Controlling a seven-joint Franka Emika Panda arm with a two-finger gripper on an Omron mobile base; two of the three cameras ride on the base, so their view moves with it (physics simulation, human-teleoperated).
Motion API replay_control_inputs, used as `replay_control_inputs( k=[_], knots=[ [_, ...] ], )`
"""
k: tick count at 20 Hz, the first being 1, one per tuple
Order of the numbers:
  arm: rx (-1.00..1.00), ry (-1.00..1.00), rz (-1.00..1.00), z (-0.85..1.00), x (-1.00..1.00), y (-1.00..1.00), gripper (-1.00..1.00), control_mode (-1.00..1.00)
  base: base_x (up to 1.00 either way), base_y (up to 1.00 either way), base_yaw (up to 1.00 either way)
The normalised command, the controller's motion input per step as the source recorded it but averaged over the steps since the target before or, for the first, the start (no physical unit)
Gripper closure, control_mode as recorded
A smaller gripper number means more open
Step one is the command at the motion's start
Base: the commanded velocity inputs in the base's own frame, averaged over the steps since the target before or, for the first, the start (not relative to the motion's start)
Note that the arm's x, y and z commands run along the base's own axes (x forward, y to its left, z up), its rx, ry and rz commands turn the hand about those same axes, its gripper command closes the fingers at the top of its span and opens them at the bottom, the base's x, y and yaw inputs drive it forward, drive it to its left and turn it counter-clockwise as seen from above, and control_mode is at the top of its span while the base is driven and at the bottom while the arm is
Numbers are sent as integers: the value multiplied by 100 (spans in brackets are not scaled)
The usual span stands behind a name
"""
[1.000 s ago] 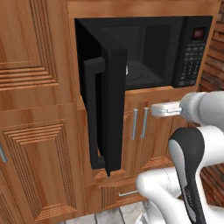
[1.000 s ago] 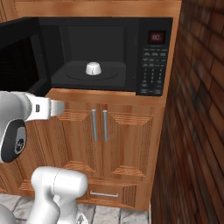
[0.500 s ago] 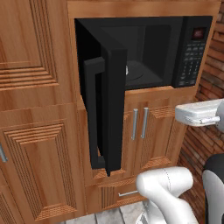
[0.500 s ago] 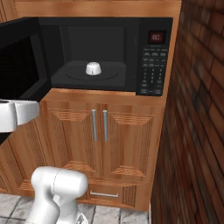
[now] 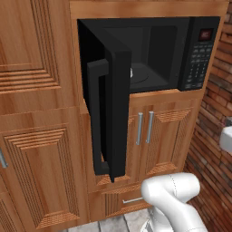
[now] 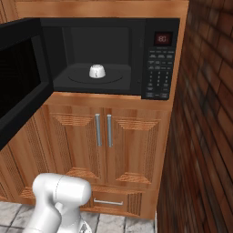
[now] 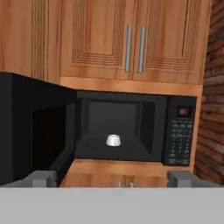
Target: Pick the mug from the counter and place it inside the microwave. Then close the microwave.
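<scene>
Mug (image 6: 97, 71) upside down inside microwave (image 6: 159, 54), on the turntable. Door (image 5: 113, 113) wide open. End effector (image 7: 112, 178) fingers spread apart, holding nothing, facing the microwave.

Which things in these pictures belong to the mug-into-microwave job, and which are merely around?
Job:
mug, sitting inside the oven
microwave
microwave door, standing open
pincer, open and empty

Merely around:
wooden cabinets
brick wall
</scene>
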Motion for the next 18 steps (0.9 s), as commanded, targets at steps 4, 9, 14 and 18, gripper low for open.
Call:
replay_control_inputs(
  k=[4, 9, 14, 18],
  knots=[
    [-2, -29, -5, 21, -84, 23, -100, -100, 0, 0, 0],
    [0, -29, -12, 1, -73, 22, -100, -100, 0, 0, 0],
    [-1, -21, -19, 0, -51, 38, -100, -100, 0, 0, 0],
    [-2, -7, -28, 0, -16, 61, -100, -100, 0, 0, 0]
  ],
)
